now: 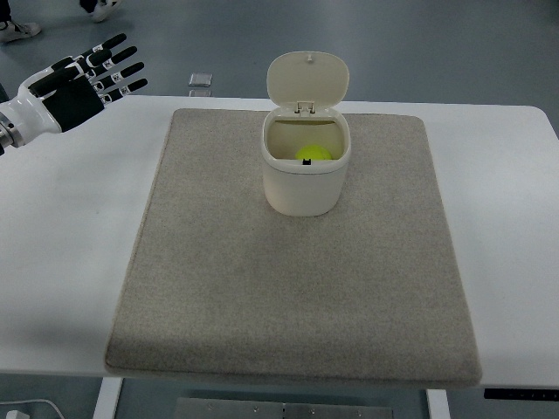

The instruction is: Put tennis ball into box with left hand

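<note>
A yellow-green tennis ball (312, 154) lies inside a cream box (304, 179) that stands upright on the far middle of a beige mat (297, 288). The box's hinged lid (307, 80) is swung open, tilted back. My left hand (92, 77) is at the far left over the table's back edge, well apart from the box. Its black and white fingers are spread and hold nothing. The right arm is out of view.
The mat lies on a white table (61, 244). Beyond the table's back edge is grey floor with a small square plate (201, 79). A person's shoes (17, 30) show at the top left. A white cable (22, 410) is on the floor at the bottom left.
</note>
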You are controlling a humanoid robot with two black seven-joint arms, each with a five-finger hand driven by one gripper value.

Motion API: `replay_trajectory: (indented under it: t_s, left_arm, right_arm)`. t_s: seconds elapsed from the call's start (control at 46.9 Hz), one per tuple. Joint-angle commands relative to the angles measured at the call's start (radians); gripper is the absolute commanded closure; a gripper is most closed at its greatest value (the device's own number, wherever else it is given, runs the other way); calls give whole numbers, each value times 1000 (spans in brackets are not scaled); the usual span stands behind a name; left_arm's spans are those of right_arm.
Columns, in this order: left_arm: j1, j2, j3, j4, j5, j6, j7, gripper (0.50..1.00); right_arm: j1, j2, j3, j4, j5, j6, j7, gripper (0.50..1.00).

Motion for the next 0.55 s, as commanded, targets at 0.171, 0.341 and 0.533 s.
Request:
replay_trajectory:
  t_s: [0.171,0.341,0.533]
  left_arm:
    - [-3,0,-1,0,-3,0,0,506]
    - [-6,-1,-1,0,-3,0,0,508]
    - [-9,-8,-3,1,-3,2,0,508]
  right_arm:
    - [0,0,5,1,3,2,0,562]
    - [-2,0,3,29,3,33,-2,562]
    - [0,0,8,27,25,28,8,560]
